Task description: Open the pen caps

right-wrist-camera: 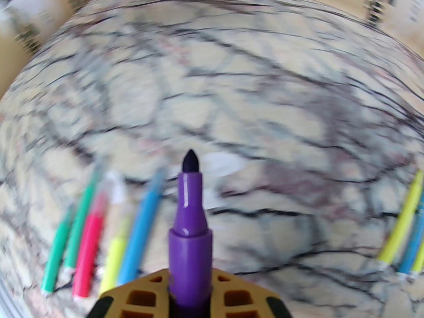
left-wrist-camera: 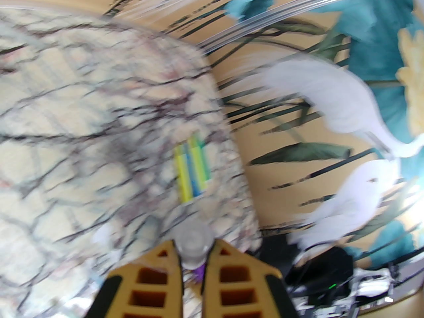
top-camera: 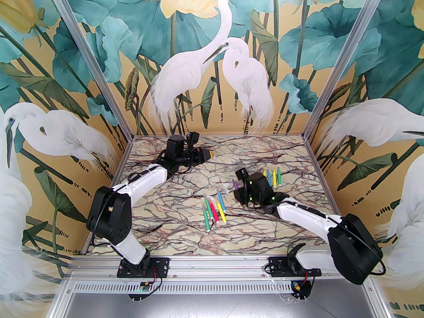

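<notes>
Marbled table [top-camera: 185, 234]; right gripper [right-wrist-camera: 190, 275], purple pen [right-wrist-camera: 189, 210]; left gripper [left-wrist-camera: 194, 245], maybe cap [left-wrist-camera: 192, 235].

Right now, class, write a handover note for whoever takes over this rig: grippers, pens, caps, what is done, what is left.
Left gripper: shut on a clear cap, raised toward the back, near the middle.
Right gripper: shut on the purple pen, its tip bare.
Done: purple pen opened; four pens at far right look uncapped.
Left: put down cap and pen; five pens mid-table appear capped.
</notes>
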{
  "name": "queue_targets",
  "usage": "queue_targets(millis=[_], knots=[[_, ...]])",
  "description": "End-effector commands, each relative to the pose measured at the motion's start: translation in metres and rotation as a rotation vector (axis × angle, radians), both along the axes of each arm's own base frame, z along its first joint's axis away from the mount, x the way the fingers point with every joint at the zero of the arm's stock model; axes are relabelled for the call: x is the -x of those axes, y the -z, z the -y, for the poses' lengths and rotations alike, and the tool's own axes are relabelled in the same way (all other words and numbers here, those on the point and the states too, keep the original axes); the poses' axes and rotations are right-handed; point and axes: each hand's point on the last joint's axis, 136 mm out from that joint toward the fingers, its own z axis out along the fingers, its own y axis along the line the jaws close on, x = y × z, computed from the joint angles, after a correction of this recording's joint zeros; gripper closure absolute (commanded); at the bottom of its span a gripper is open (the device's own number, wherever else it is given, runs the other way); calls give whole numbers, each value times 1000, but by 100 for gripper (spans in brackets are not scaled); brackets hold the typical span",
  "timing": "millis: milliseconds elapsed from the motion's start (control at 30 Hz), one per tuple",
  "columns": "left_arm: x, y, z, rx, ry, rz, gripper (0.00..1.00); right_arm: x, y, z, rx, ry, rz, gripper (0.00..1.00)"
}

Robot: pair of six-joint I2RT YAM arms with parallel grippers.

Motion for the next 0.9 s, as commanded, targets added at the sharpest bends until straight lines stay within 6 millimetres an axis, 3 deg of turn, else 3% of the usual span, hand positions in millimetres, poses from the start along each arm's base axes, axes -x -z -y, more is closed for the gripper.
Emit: queue_targets(millis=[0, 267, 400, 867], knots=[[20, 34, -28, -249, 5, -59, 100, -21, 3, 21, 40, 156, -28, 100], [36, 83, -60, -509, 19, -169, 100, -53, 17, 70, 103, 406, -93, 100], [39, 104, -71, -590, 23, -227, 100, -64, 22, 84, 100, 474, -119, 100], [13, 144, -96, -832, -2, -296, 100, -96, 53, 116, 227, 618, -187, 100]])
